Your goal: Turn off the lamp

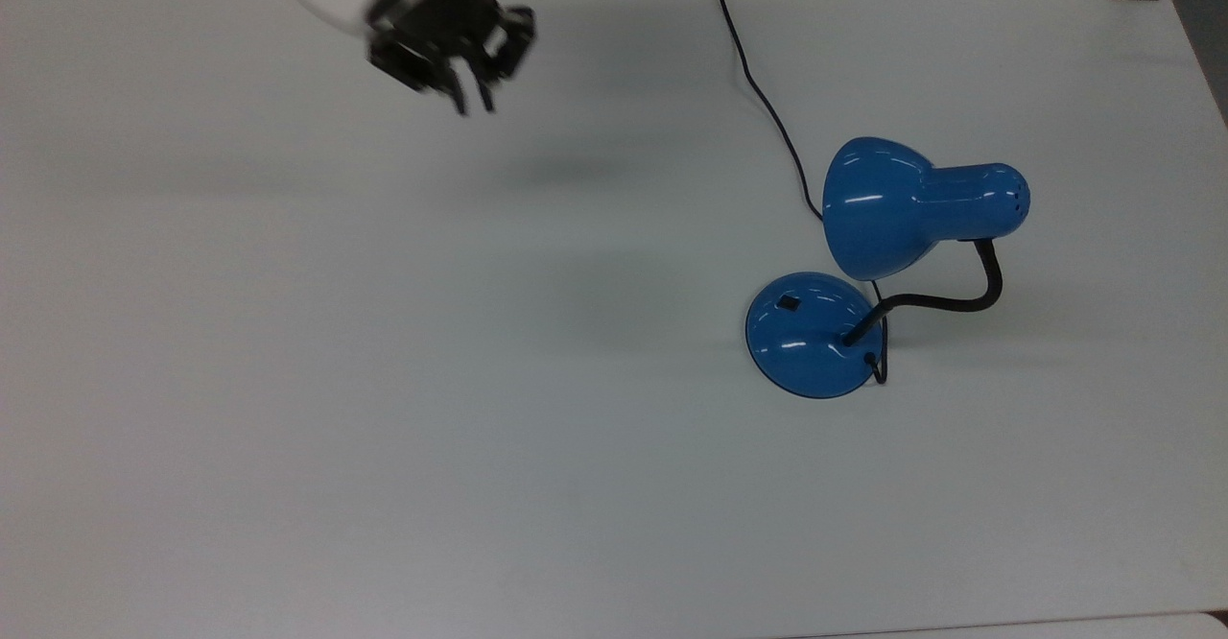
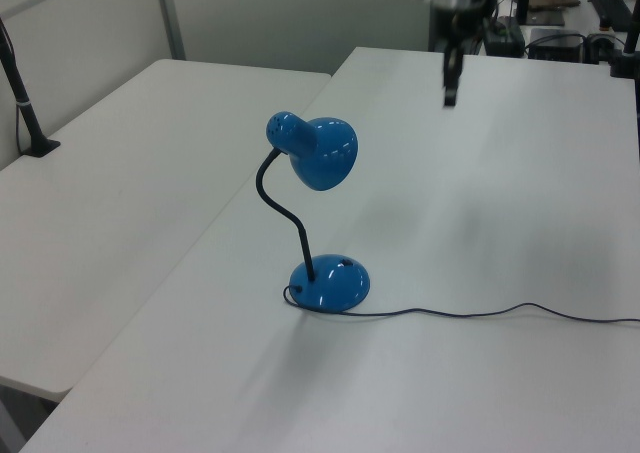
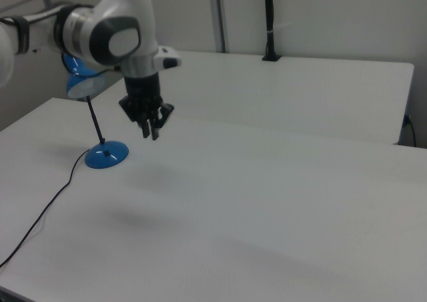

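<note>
While the lamp gives no light, the scene reads as follows.

Lamp: the blue lamp [image 1: 868, 265] stands upright on the white tabletop [image 1: 384, 380], at the top view's right and at the far left in the right view [image 3: 93, 115].
Shade: the bell-shaped shade [image 1: 878, 205] hangs above the base and partly covers its far edge in the top view; no bright patch lies on the tabletop under it.
Base: the round domed base [image 1: 809, 334] rests flat on the tabletop, with a small black switch [image 1: 789, 303] on its upper side.
Neck: a black bent gooseneck [image 2: 280, 208] rises from the base to the shade.
Cord: a black cord [image 1: 758, 92] runs from the lamp over the tabletop to the far edge in the top view; in the left view it trails away to the left view's right [image 2: 480, 313].
Hand: the hand [image 1: 470, 97] hangs in the air above the tabletop at the top view's upper left, well apart from the lamp, touching nothing.
Fingers: the two black fingers [image 3: 151, 130] point downward and stand close together, with nothing between them.
</note>
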Available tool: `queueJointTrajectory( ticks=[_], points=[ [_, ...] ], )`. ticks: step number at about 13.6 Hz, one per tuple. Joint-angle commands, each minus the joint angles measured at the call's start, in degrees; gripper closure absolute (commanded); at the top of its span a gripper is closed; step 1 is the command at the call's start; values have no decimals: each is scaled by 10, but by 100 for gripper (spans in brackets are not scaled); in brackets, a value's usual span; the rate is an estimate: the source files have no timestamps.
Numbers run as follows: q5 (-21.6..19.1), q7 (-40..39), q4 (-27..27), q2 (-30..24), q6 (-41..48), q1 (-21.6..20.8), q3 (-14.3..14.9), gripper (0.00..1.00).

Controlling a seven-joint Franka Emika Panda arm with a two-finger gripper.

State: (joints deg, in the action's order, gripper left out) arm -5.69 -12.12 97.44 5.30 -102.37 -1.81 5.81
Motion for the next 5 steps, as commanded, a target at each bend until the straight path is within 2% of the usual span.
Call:
queueJointTrajectory(
  ticks=[1, 3, 4, 5],
  points=[
    [21, 58, 5, -40, 31, 50, -4, 0],
    [60, 144, -16, -39, 61, 51, -6, 0],
    [63, 175, -21, -38, 69, 53, -4, 0],
    [61, 170, -21, -38, 69, 55, -2, 0]
  ],
)
